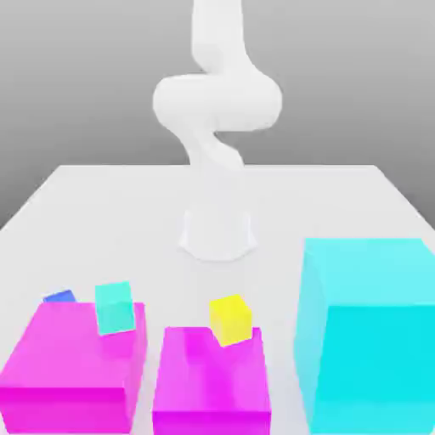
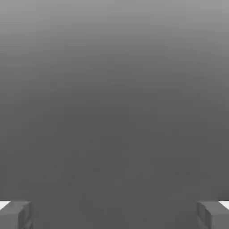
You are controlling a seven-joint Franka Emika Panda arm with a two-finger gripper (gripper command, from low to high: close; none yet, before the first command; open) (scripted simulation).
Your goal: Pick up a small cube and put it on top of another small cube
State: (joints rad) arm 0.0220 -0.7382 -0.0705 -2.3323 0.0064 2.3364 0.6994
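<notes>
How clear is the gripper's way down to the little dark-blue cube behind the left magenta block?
Probably clear, yes. The dark-blue cube sits behind the magenta block, with the teal cube close beside it, but nothing lies over it. The gripper stands open and empty.

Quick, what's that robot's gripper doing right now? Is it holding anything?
Gripper: open, fingers wide apart with nothing between them.
</notes>
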